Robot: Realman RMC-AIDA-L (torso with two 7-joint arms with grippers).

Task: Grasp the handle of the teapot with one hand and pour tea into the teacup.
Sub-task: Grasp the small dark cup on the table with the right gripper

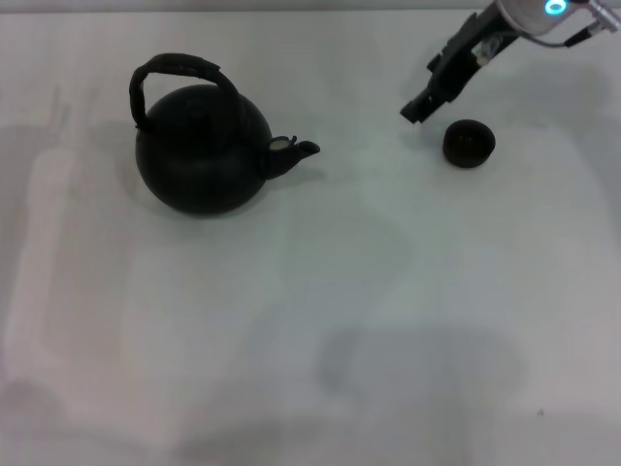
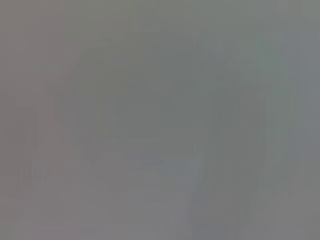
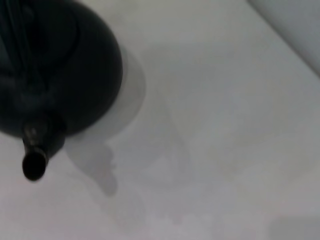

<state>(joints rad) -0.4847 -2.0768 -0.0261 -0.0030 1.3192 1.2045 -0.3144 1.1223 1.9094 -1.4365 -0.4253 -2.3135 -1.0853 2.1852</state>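
The round matte-black teapot (image 1: 202, 150) stands on the white table at the left, its arched handle (image 1: 175, 70) upright and its short spout (image 1: 296, 151) pointing right. The small dark teacup (image 1: 469, 143) sits on the table at the right. My right gripper (image 1: 419, 107) hangs at the upper right, just left of and above the teacup, well apart from the teapot. The right wrist view shows the teapot (image 3: 55, 70) and its spout (image 3: 35, 162) from close by. My left gripper is out of view; the left wrist view is a blank grey.
The white table (image 1: 310, 320) stretches out in front of the teapot and teacup. A pale wall edge (image 3: 295, 30) shows beyond the table in the right wrist view.
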